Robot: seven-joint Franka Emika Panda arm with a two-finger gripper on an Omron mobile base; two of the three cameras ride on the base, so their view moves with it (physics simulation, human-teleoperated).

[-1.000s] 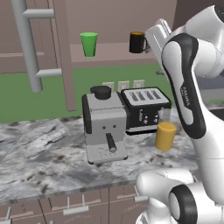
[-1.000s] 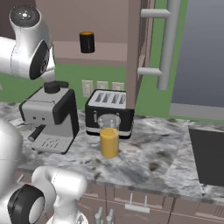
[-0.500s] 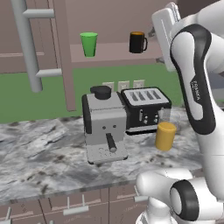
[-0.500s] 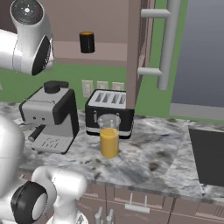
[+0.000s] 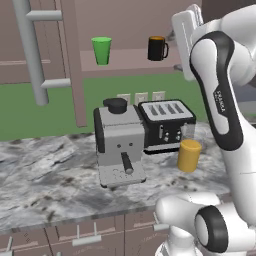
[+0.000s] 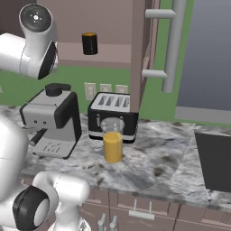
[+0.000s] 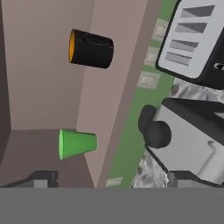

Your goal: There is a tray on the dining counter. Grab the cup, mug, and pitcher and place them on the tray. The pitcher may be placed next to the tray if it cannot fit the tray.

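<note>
Two-finger gripper (image 7: 107, 177) spread wide, holding nothing. Small green tapered cup (image 5: 102, 50) and black handled mug (image 5: 157, 48) up on brown shelf (image 5: 125, 70); yellow-orange cylindrical pitcher (image 5: 189, 155) on marbled countertop (image 5: 45, 175), just beside black toaster (image 5: 165, 125).

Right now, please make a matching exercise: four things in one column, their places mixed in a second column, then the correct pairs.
1. cup
2. mug
3. pitcher
4. coffee machine

A. on the counter, in front of the toaster
B. on the shelf, left of the black one
C. on the counter, left of the toaster
D. on the shelf, nearest the arm

Pairs: 1-B, 2-D, 3-A, 4-C
</note>
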